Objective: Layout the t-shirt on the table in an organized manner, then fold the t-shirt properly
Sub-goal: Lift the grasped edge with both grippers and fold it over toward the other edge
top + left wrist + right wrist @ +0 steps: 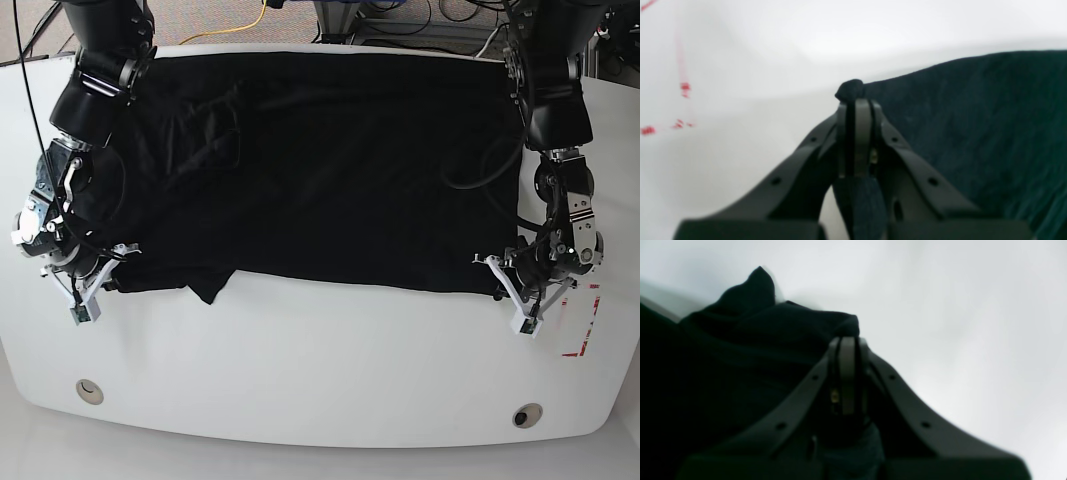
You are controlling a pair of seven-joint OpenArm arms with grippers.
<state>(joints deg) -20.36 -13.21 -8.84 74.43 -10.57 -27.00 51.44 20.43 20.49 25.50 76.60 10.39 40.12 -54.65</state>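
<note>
The black t-shirt (330, 170) lies spread over the far half of the white table (320, 380), its near hem running across the middle. My left gripper (498, 289) is at the near right corner of the hem, shut on it. In the left wrist view a small bunch of t-shirt (973, 116) fabric pokes out past the left gripper (855, 100). My right gripper (107, 283) is shut on the near left corner. The right wrist view shows t-shirt (723, 356) cloth bunched at the right gripper (847, 340). A small flap (210, 288) hangs below the hem near the left side.
A red tape outline (585, 330) marks the table just right of the left gripper, also showing as red tape (683, 86) in the left wrist view. Two round grommet holes (90, 390) (527, 413) sit near the front edge. Cables lie behind the table's far edge.
</note>
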